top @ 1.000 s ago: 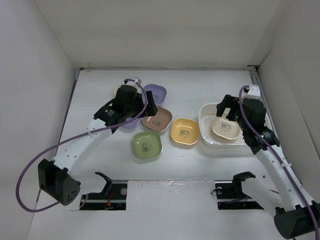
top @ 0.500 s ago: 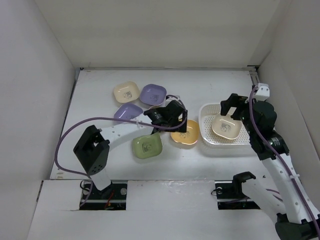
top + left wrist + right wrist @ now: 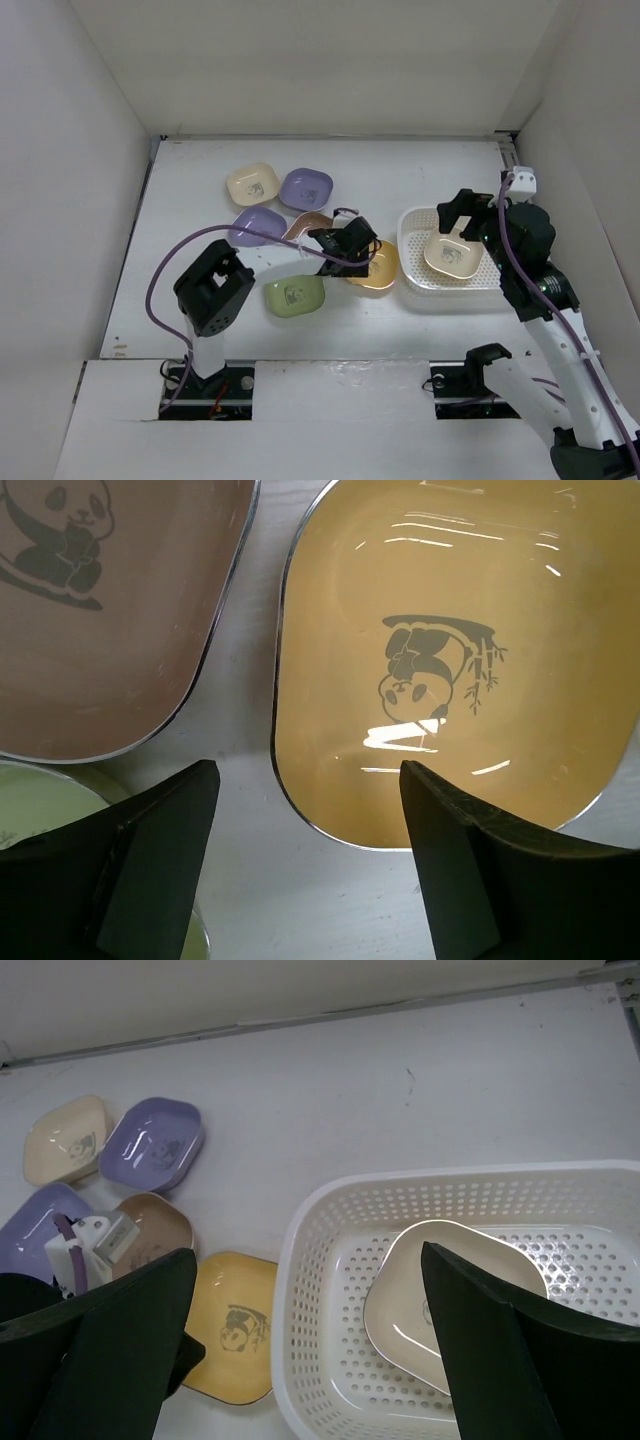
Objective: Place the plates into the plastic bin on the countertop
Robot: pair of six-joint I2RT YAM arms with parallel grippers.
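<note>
My left gripper (image 3: pixel 365 255) is open and low over the near-left rim of the yellow plate (image 3: pixel 382 272). In the left wrist view the gripper (image 3: pixel 305 810) straddles that rim of the yellow plate (image 3: pixel 440 660). The pink-brown plate (image 3: pixel 100 630) lies to its left and the green plate (image 3: pixel 40 825) shows at the bottom left. My right gripper (image 3: pixel 468 222) is open and empty above the plastic bin (image 3: pixel 407 268), which holds one cream plate (image 3: pixel 450 255). The bin (image 3: pixel 292 1260) and its cream plate (image 3: pixel 450 1300) fill the lower right of the right wrist view under the open right gripper (image 3: pixel 305 1255).
On the countertop (image 3: pixel 200 210) lie a cream plate (image 3: pixel 250 184), two purple plates (image 3: pixel 305 187) (image 3: pixel 255 224), the pink-brown plate (image 3: pixel 308 224) and the green plate (image 3: pixel 294 296). White walls enclose the work area on three sides. The left arm's purple cable loops over the left plates.
My left arm has swung from the far-left plates across to the yellow plate and come down close to it. My right gripper has risen a little above the cream plate in the bin.
</note>
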